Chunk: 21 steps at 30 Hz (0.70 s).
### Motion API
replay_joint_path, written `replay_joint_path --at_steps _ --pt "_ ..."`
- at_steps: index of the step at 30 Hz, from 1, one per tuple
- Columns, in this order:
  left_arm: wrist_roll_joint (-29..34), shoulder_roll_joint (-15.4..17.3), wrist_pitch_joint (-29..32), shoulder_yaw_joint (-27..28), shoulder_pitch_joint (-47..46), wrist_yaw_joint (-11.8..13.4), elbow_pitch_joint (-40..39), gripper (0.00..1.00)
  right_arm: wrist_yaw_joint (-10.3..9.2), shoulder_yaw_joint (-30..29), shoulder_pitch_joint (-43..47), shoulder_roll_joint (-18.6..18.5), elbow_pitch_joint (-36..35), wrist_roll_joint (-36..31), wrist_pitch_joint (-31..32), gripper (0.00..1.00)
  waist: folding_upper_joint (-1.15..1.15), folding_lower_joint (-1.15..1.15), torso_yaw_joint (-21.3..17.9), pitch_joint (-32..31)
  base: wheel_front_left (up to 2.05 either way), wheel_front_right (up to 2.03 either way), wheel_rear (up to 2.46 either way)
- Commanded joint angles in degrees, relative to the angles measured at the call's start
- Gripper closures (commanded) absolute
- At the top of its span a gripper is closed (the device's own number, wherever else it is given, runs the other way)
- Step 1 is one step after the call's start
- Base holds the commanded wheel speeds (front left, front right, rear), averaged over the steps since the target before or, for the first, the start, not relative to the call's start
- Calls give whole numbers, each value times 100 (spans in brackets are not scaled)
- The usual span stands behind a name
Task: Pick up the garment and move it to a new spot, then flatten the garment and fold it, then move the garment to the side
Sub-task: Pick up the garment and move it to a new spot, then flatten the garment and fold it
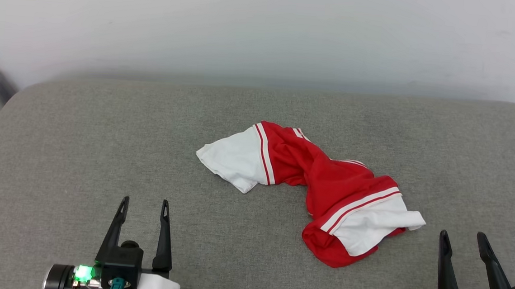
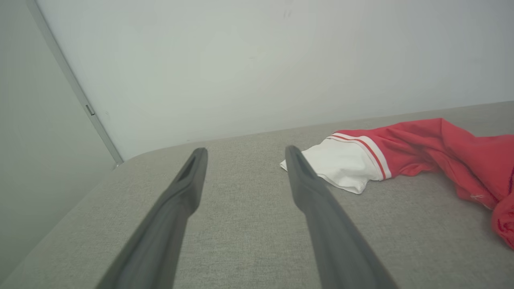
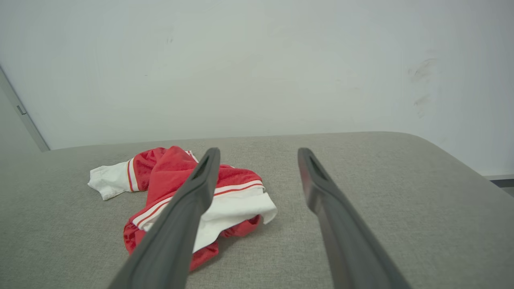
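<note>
Head view: the garment (image 1: 323, 181) lies crumpled on the desk (image 1: 80, 150). At the near edge, the left end effector (image 1: 145, 200) and right end effector (image 1: 462, 234) hover, fingers apart

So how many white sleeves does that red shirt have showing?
2. One sleeve sticks out at the crumpled shirt's far left end; the other sleeve lies at its near right end. None seems hidden.
</note>
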Motion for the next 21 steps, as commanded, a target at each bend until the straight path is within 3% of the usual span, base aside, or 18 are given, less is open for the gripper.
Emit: replay_joint_path --at_steps 1,21 --pt "88 -81 -15 87 127 -76 21 0 -2 1 86 11 12 30 -12 0 0 0 -2 -35 0 0 0" --pt "599 -579 -15 695 439 -668 84 0 -2 16 189 12 10 99 -12 0 0 0 -11 -97 0 0 0"
